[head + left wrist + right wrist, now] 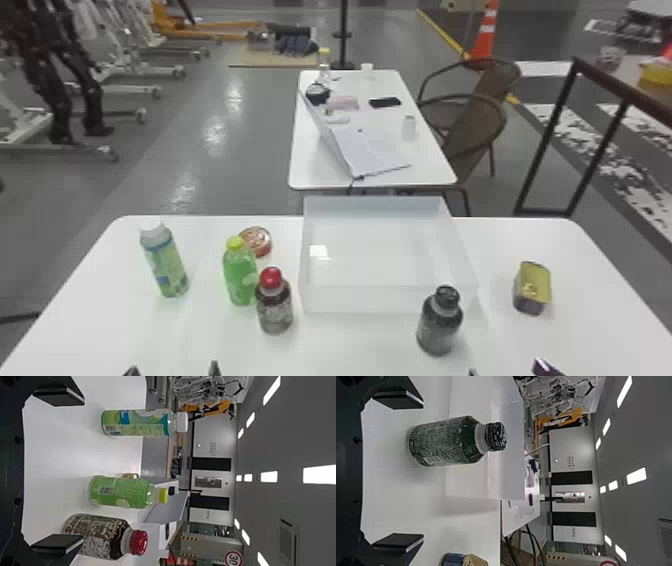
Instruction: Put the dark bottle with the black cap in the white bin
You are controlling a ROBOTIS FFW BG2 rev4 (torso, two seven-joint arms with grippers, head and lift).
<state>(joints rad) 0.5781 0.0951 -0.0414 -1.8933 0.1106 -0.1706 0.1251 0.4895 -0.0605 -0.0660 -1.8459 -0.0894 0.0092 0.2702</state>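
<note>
We judge this pre-grasp — flat-fingered black right gripper (423,471) spread, empty — next, centre on the round dark bottle (439,326), five o'clock of the rectangular white plastic bin (370,300).

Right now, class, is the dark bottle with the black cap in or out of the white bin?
Out. The dark bottle stands upright on the table, in front of the white bin.

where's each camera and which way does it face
Head view: on the head, facing forward and down at the bin; left pincer and right pincer tips show.
Left wrist view: on left arm, facing the yellow-capped bottle; its pincer open.
Right wrist view: on right arm, facing the dark bottle; its pincer open.
Head and right wrist share that bottle.
</note>
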